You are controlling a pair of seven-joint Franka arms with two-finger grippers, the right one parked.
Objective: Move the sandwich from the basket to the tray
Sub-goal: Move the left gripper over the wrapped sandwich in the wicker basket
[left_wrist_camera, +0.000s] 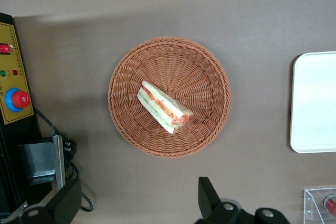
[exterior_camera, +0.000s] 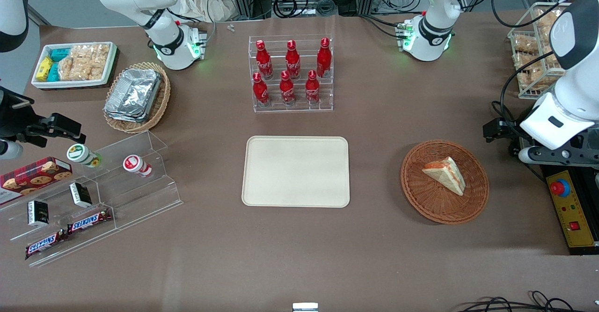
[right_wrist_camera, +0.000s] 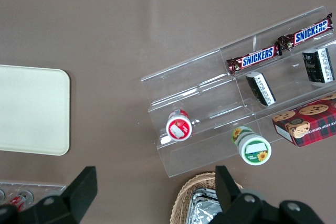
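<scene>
Sandwich lies in the basket, pickup not yet begun.

The sandwich (exterior_camera: 445, 173) lies on its side in the round basket (exterior_camera: 423, 195), with the bare tray (exterior_camera: 295, 171) well apart on the surface (exterior_camera: 299, 256). The gripper (left_wrist_camera: 139, 203) hangs off to the basket's side, jaws spread open and holding nothing. Risks: 1 soft wedge may squash or split its layers if pinched hard, or slip on the weave if caught off-centre.

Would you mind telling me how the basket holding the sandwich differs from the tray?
The basket is round, reddish-brown woven wicker; the tray is rectangular, smooth and cream. The basket holds the sandwich; the tray holds nothing. The open gripper hovers above the table beside the basket, not the tray. Both lie flat on the brown table.
</scene>
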